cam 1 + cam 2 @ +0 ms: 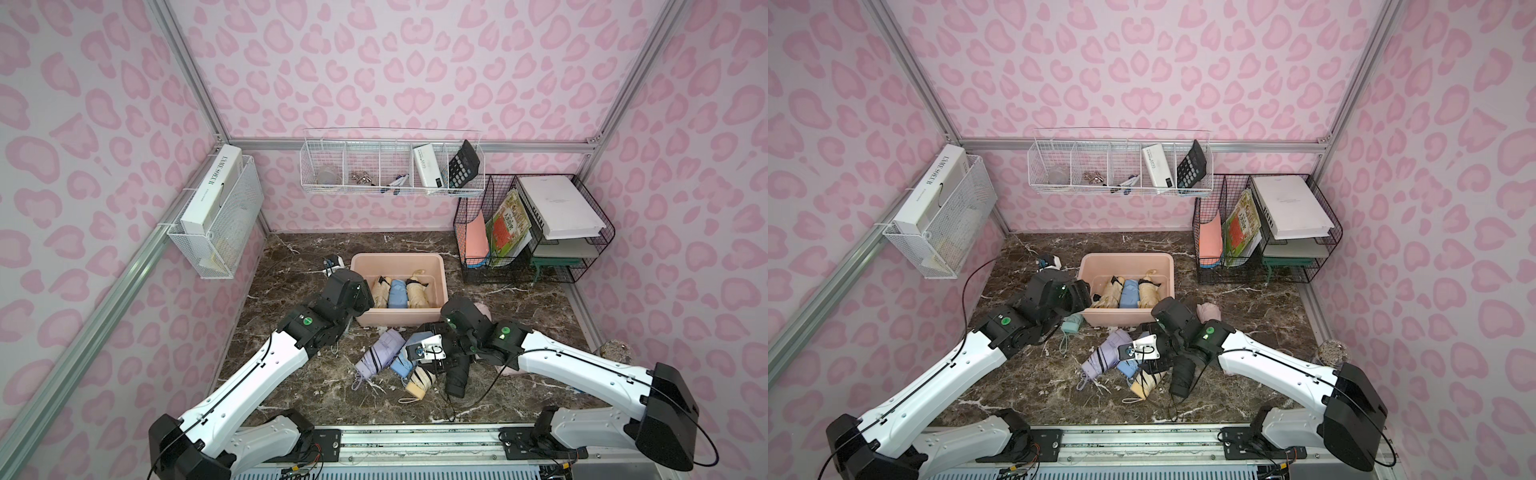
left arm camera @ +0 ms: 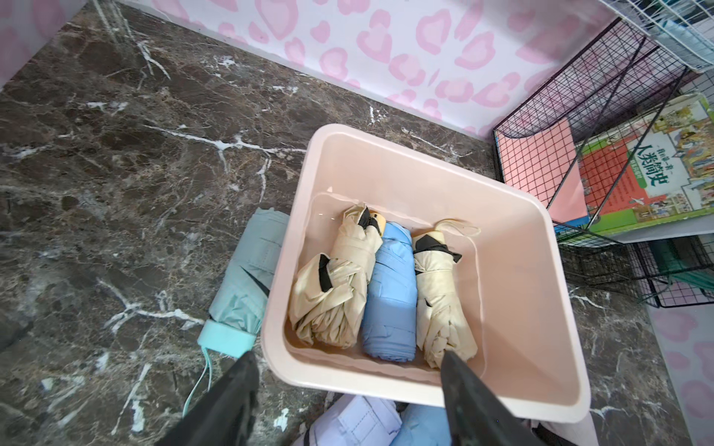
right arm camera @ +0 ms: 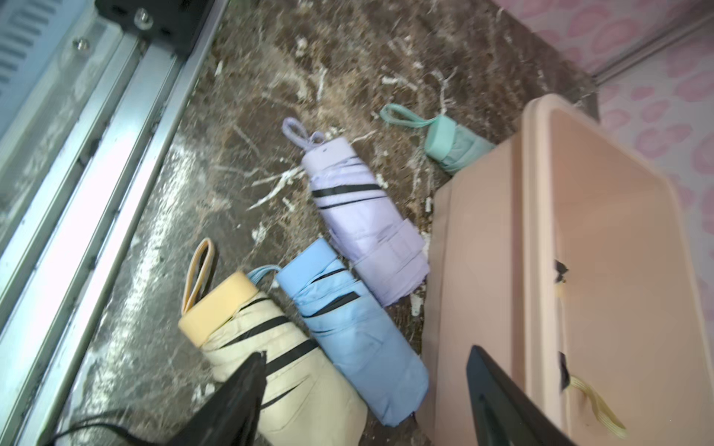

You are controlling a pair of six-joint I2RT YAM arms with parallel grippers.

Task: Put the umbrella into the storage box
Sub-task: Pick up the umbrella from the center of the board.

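Storage box (image 1: 395, 320) holds three umbrellas (image 2: 390, 293), right end open; left fingers (image 2: 471, 397) spread wide above its near rim, right fingers (image 3: 235, 397) wide over loose umbrellas (image 3: 363, 340) on the worktop (image 3: 193, 193).

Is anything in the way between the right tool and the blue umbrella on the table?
No, nothing visible. The right tool hangs open over the blue umbrella with only air between. A cream umbrella lies close beside it.

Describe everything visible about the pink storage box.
The storage box is a pale peach-pink plastic tub, rectangular with rounded corners and a rolled rim. It has no lid and stands upright on the marble tabletop. On its floor, side by side, lie a cream umbrella, a blue umbrella and a second cream umbrella. A mint umbrella lies outside, alongside one wall.
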